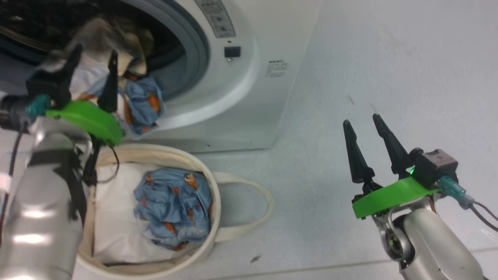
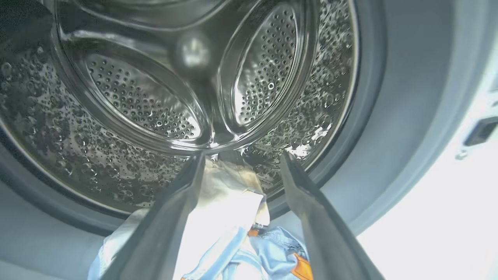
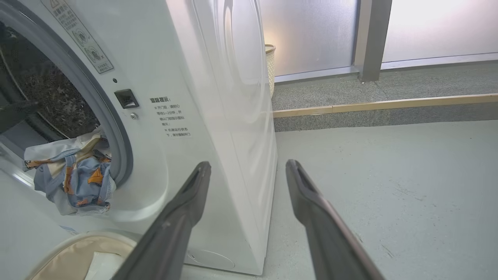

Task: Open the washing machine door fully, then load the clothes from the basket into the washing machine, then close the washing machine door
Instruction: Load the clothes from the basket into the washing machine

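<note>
1. The washing machine (image 1: 233,77) is running off the head view's top and left edges, and its drum (image 1: 23,23) is showing only as a dark blur.
2. The left arm (image 1: 42,202) is covering the left side of the basket (image 1: 216,202) there.
3. The small print (image 1: 277,69) on the machine's front is showing too small to read.
4. In the left wrist view, the fingers (image 2: 167,225) of the left end effector (image 2: 243,155) are masking part of the clothes (image 2: 229,210), which are running off the bottom edge.
5. In the right wrist view, the bottom edge is cutting off the basket.
</note>
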Tool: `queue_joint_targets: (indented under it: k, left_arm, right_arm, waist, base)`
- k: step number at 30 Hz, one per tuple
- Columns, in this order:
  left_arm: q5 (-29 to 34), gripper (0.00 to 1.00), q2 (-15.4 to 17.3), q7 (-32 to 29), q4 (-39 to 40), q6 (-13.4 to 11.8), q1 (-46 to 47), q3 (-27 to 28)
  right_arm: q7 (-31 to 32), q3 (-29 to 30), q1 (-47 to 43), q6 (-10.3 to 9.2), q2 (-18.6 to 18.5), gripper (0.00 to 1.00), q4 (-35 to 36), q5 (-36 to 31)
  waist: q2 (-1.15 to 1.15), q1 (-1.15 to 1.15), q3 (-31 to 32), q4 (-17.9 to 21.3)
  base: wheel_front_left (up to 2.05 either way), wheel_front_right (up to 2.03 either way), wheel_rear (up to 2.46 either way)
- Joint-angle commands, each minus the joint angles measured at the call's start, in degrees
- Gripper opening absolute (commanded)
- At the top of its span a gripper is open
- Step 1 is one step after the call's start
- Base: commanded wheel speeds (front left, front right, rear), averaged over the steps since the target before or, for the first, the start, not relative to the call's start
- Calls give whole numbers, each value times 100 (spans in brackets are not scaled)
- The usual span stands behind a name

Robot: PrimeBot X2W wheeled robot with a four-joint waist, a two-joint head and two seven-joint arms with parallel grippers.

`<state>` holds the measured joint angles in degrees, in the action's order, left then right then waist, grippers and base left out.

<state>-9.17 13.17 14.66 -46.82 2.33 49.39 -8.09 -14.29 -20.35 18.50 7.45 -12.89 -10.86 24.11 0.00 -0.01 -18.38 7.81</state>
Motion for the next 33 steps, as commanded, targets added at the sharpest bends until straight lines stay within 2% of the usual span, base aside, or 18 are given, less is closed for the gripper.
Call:
queue_joint_targets:
  k: [1, 4, 14, 23, 33]
  left_arm:
    - [6, 100, 200, 33, 298, 28, -91, 212]
    - [-30, 100, 127, 33, 697, 91, -617, 383]
    - [-239, 100, -165, 33, 1324, 314, -1869, 959]
    - [-212, 100, -374, 33, 1696, 354, -2721, 1479]
    - [-106, 100, -552, 33, 1766, 441, -3157, 1632]
  right_arm:
    - [-71, -118, -38, 3, 3, 100, 125, 42]
    - [-71, -149, -106, 3, -31, 100, 44, 105]
    - [-71, -204, -284, 3, -128, 100, -132, 285]
    - [-71, -173, -411, 3, -166, 100, -204, 335]
    - [-71, -100, -534, 3, -201, 100, -218, 322]
  waist:
    - [0, 1, 302, -201]
    - [0, 1, 573, -346]
    - [0, 1, 1170, -698]
    - [0, 1, 1445, -743]
    - [0, 1, 1605, -716]
  base:
    - [0, 0, 0]
    - [0, 0, 0]
    - [0, 0, 0]
    - [0, 0, 0]
    - [0, 0, 0]
